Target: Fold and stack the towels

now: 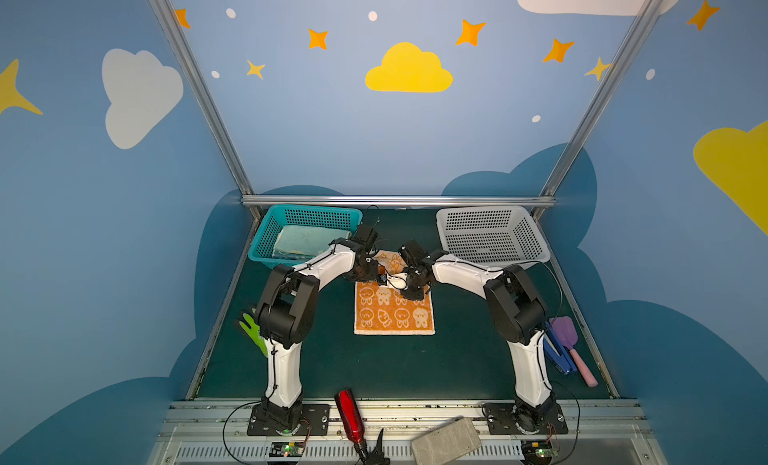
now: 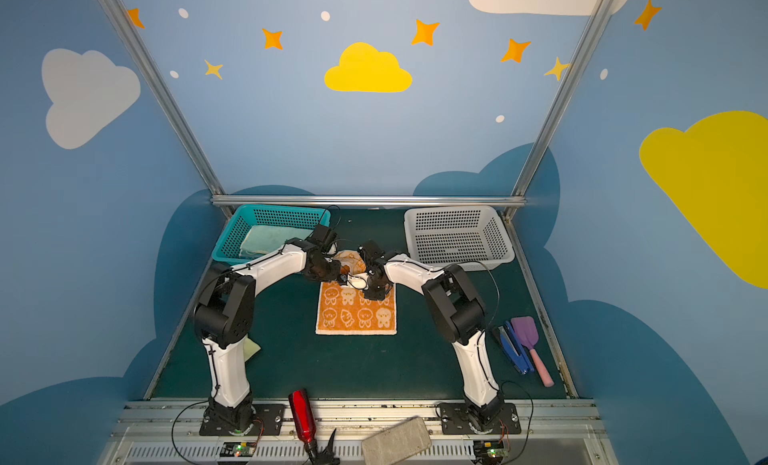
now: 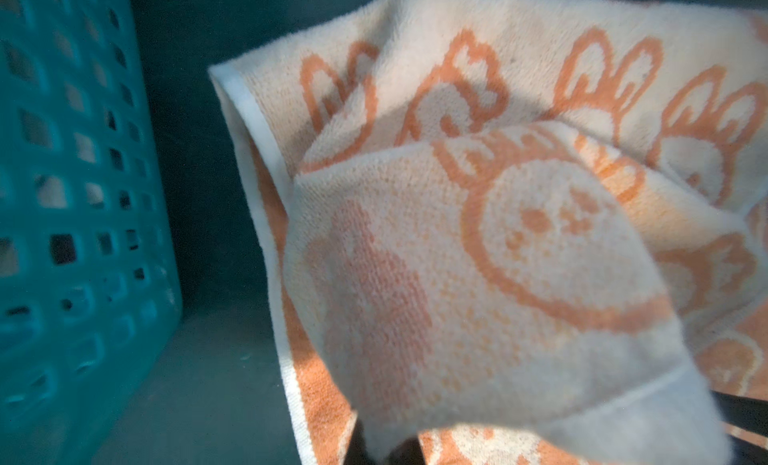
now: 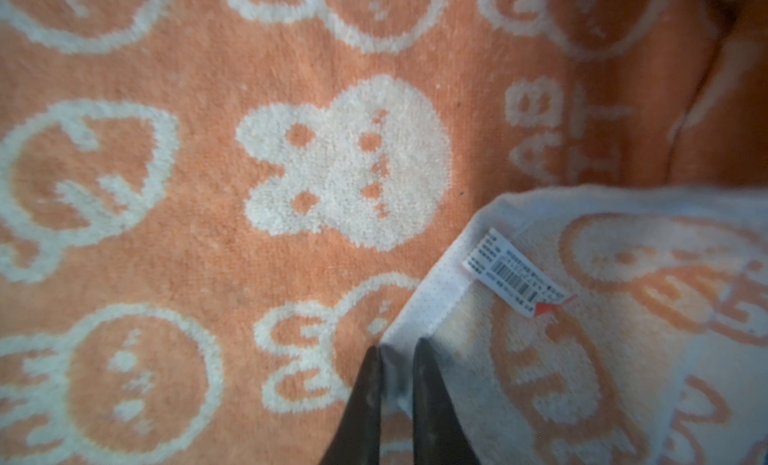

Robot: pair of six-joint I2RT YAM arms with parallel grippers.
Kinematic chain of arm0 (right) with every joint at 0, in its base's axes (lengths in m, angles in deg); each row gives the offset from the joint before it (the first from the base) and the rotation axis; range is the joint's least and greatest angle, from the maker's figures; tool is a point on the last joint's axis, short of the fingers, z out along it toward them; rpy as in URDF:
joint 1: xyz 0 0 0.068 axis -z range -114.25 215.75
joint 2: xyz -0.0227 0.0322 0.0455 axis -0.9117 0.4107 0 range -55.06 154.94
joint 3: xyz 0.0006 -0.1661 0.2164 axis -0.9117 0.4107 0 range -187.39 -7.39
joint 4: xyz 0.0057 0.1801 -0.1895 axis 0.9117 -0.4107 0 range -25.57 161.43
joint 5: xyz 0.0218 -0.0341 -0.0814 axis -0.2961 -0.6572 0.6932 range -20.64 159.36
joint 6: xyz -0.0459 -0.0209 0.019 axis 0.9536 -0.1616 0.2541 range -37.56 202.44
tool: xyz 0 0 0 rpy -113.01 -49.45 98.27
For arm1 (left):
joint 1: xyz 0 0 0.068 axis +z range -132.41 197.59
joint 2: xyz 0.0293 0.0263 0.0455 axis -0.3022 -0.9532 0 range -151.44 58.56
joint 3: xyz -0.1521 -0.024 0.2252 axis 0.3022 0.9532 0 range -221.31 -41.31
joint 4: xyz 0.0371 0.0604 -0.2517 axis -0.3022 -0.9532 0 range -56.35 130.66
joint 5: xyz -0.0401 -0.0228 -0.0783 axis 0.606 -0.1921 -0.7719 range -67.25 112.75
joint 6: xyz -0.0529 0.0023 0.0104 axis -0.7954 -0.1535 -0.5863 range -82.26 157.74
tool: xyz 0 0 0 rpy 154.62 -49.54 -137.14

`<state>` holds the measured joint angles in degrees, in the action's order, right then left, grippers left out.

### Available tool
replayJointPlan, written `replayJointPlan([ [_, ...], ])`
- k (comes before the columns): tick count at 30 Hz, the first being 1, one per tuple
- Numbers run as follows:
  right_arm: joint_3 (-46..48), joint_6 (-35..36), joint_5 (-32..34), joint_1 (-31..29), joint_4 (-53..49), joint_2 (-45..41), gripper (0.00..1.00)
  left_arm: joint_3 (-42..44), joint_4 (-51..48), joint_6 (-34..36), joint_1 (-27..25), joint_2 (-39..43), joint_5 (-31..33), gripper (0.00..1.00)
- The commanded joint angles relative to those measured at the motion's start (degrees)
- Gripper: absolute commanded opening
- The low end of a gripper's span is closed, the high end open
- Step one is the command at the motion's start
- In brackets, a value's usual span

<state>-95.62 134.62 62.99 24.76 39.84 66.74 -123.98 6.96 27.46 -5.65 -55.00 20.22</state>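
My right claw (image 4: pixel 395 350) is closing on the white hem corner of the orange towel (image 1: pixel 392 309), and my left claw (image 1: pixel 372 273) is clamped on its other far corner. The towel lies mid-way across the desk (image 1: pixel 457 350), far edge folded over itself.

One orange towel (image 1: pixel 392 309), white rabbit motifs, reverse cream with orange outlines, white hem; pale aqua towel (image 1: pixel 299 240), plain; teal basket (image 1: pixel 266 234), grid-perforated; light grey basket (image 1: pixel 532 238), likewise perforated; dark green table (image 1: pixel 374 367).
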Motion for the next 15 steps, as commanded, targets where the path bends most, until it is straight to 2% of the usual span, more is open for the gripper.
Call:
replayJointPlan([
  [1, -1.4, 0.9, 0.9, -0.2, -3.2, 2.0, 0.01, -1.3, -0.8, 0.3, 0.3, -0.6, -0.4, 0.04],
  [5, -1.7, 1.1, 1.1, -0.2, -3.1, 1.8, 0.0, -1.3, -0.9, 0.3, 0.3, -0.6, -0.5, 0.04],
  [9, -2.2, -1.8, 1.0, 0.7, -0.3, 0.2, 0.0, -2.0, -1.2, 0.4, 0.3, -0.6, -0.3, 0.04],
  [15, -0.5, -5.6, -2.9, 4.1, 4.5, -5.1, 0.0, -5.2, -3.5, 1.6, 0.3, 0.5, -0.1, 0.04],
])
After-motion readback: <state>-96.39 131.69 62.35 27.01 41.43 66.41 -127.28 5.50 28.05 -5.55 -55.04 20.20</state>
